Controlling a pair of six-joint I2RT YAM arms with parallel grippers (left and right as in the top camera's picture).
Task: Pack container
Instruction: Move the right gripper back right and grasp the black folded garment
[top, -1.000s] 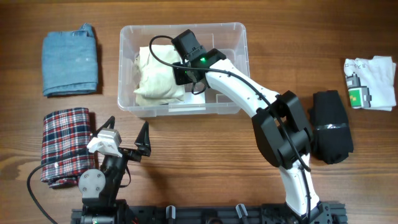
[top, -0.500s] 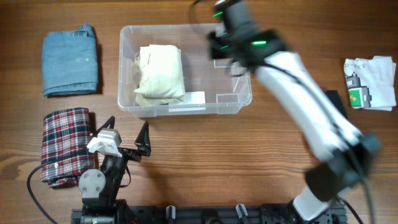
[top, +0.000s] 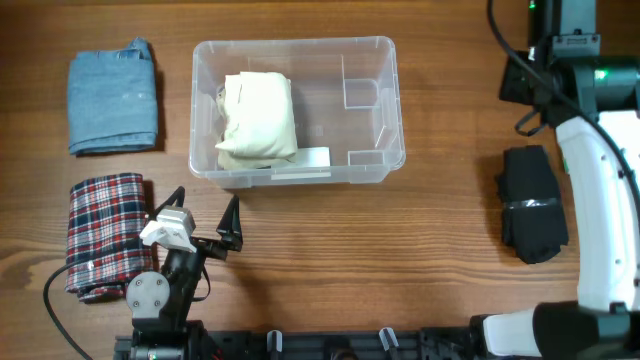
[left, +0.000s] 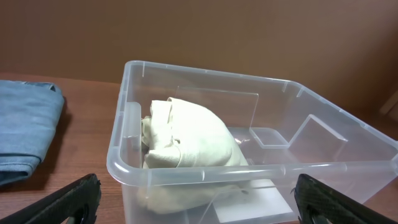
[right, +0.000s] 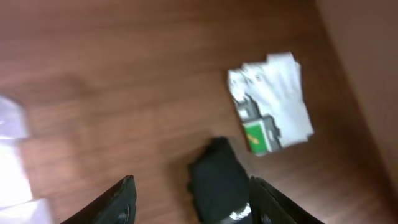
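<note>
Okay, counting as I go: one container (top: 295, 42), clear plastic with a white label (top: 311, 157) on its near wall. It sits on the bench (top: 330, 250) at the far middle, straight ahead of my left gripper (top: 206, 208). Two grippers, then. The left one's fingers (left: 78, 198) are spread as wide as they go, with nothing between them, low at the near edge and facing the bin.

My right gripper (right: 196, 202) hangs over the far right side. Its fingers are apart and holding nothing, and the wrist view is blurred.

Folded fabric pieces, I make it five. One cream bundle (top: 257, 122) lies inside the container, in the left part of its one open space. The other four are on the bench:
- A blue denim piece (top: 113, 96) is left of the bin.
- A plaid piece (top: 105, 232) is nearer me on the left, beside the left arm's base.
- A black piece (top: 533, 203) is well off to the right.
- A white printed piece (right: 272, 102) lies just beyond the black one, seen from the right wrist only.
</note>
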